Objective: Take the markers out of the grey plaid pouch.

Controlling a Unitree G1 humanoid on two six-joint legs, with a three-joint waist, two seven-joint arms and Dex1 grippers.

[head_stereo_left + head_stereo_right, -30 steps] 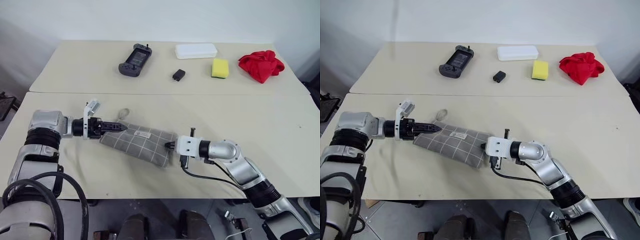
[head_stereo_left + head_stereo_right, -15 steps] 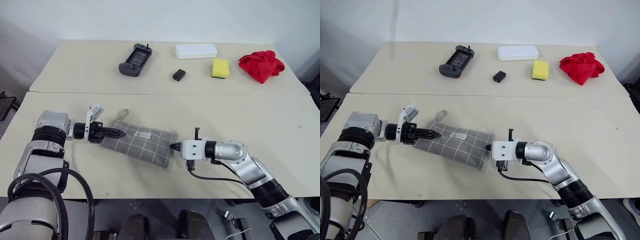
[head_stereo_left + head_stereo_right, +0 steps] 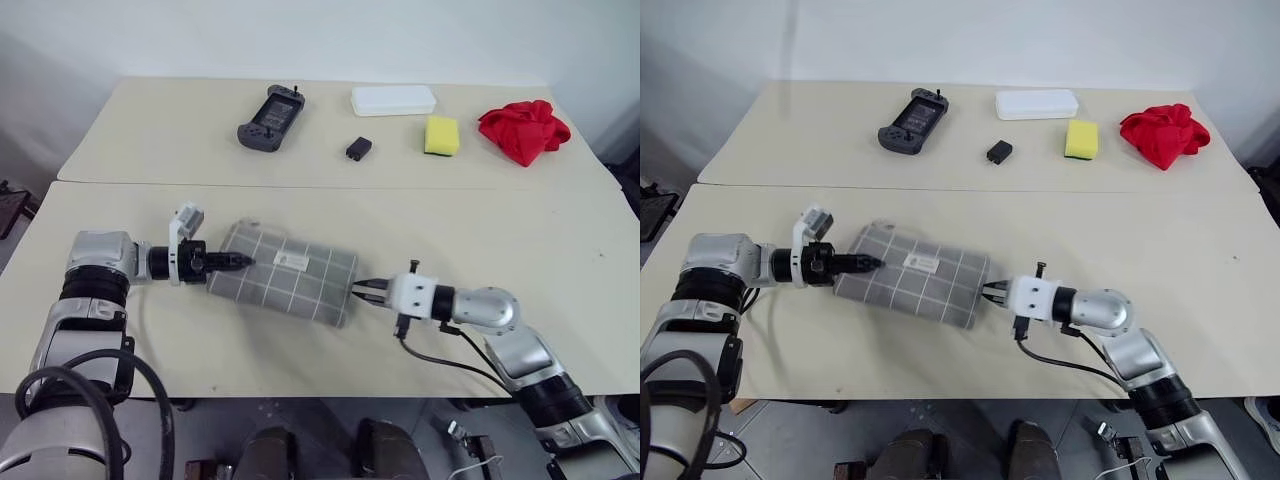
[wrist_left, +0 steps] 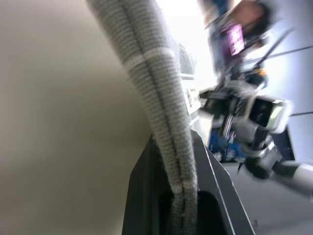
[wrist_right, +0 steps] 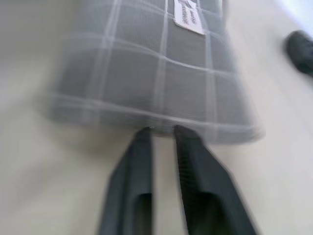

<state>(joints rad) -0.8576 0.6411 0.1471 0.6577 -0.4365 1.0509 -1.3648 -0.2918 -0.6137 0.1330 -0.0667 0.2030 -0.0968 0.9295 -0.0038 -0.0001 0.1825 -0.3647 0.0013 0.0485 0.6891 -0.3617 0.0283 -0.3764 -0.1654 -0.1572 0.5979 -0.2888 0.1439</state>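
The grey plaid pouch (image 3: 290, 282) lies on the near table, white label up, its left end raised a little. My left gripper (image 3: 243, 262) is shut on that left end; in the left wrist view the grey fabric (image 4: 156, 88) runs pinched between the two black fingers (image 4: 146, 166). My right gripper (image 3: 360, 288) sits at the pouch's right end, open by a narrow gap with nothing between the fingers. In the right wrist view its fingertips (image 5: 144, 134) stand right at the pouch's edge (image 5: 156, 73). The markers are hidden.
On the far table sit a dark game controller (image 3: 270, 118), a white box (image 3: 392, 100), a small black object (image 3: 357, 149), a yellow sponge (image 3: 440, 135) and a red cloth (image 3: 523, 128). A seam (image 3: 400, 186) joins the two tables.
My left gripper closed on the pouch's left end and raised it. My right gripper let go of the right end, drew back to the right and opened slightly. The pouch shifted a little.
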